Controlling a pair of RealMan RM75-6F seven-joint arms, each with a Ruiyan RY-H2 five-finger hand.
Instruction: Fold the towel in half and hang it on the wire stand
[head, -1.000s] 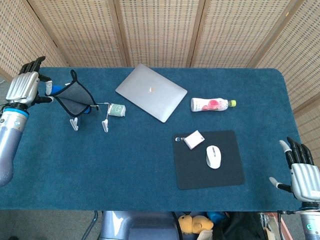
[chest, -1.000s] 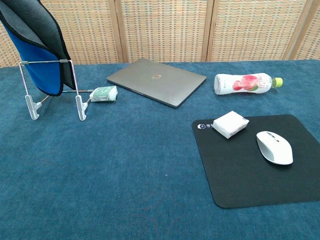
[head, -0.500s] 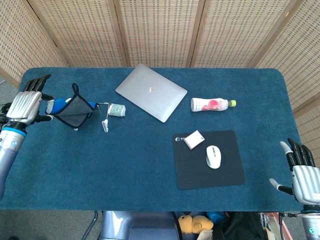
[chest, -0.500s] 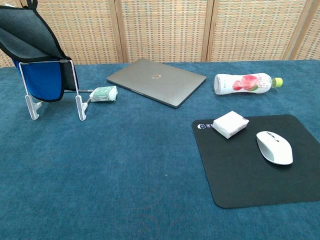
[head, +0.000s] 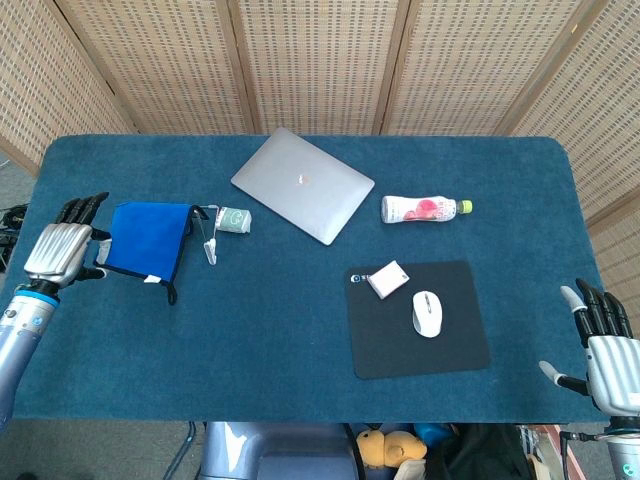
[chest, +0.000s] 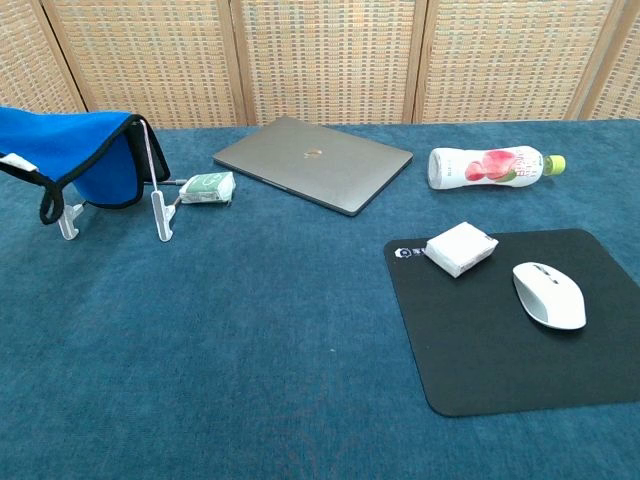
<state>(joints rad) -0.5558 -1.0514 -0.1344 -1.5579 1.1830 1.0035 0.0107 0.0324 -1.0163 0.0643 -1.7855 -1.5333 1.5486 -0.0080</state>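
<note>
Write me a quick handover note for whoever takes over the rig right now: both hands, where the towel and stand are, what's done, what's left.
Left hand: at the left table edge, touching or pinching the blue towel at its left edge; the grip itself is not clear.
Right hand: idle off the table's near right corner, fingers apart, holding nothing.
Towel: draped over the wire stand, spread out toward the left hand, one edge hanging on the near side.
Done: towel is on the stand.
Left: check that it is folded in half and hangs evenly, then let go and pull the left hand away.
</note>
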